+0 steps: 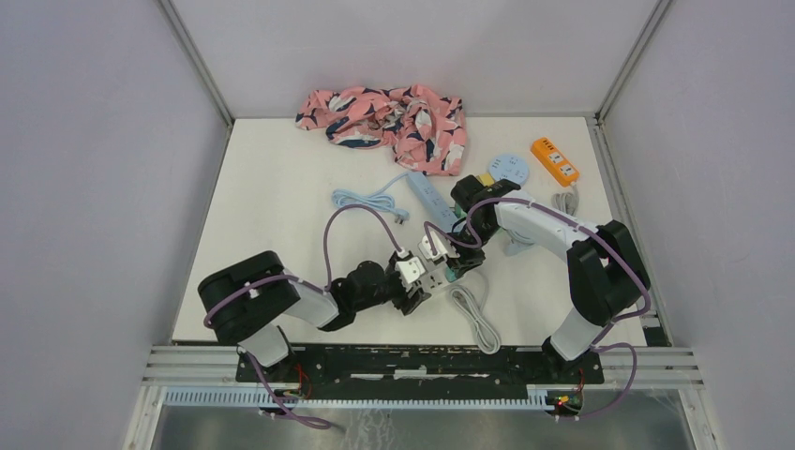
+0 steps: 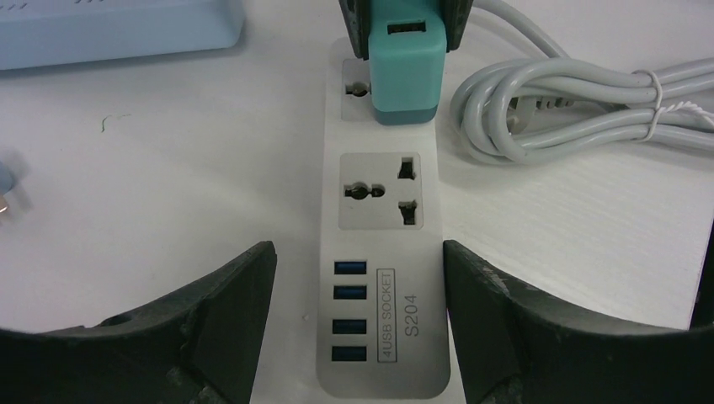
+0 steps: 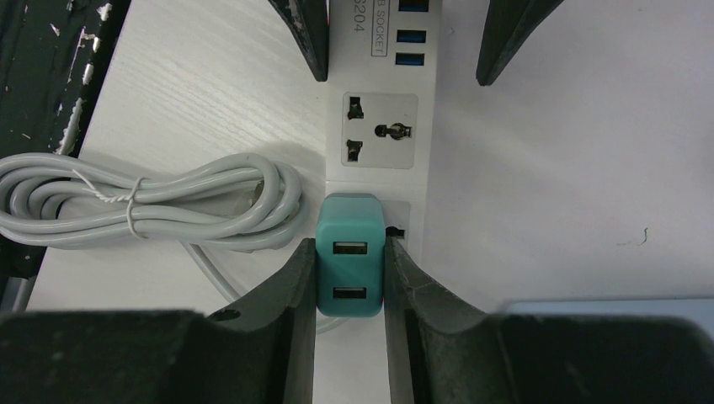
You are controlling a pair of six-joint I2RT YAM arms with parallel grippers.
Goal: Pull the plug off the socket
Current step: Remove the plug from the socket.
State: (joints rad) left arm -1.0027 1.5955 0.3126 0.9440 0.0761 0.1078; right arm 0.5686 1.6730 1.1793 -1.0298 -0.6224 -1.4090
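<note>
A teal plug (image 3: 349,265) with two USB ports stands in the far outlet of a white socket strip (image 3: 379,168). My right gripper (image 3: 348,244) is shut on it, one finger on each side. The same plug (image 2: 404,71) shows at the top of the left wrist view, pinched by the right fingers (image 2: 459,25). My left gripper (image 2: 359,252) is open astride the USB end of the strip (image 2: 421,328); the right finger lies at the strip's edge, the left one stands apart from it. From above, both grippers meet over the strip.
The strip's grey cable (image 3: 168,202) lies coiled and tied beside it. A light blue power strip (image 1: 427,195) with its cable (image 1: 366,200), a round blue socket (image 1: 508,169), an orange strip (image 1: 554,159) and a pink floral cloth (image 1: 384,117) lie further back.
</note>
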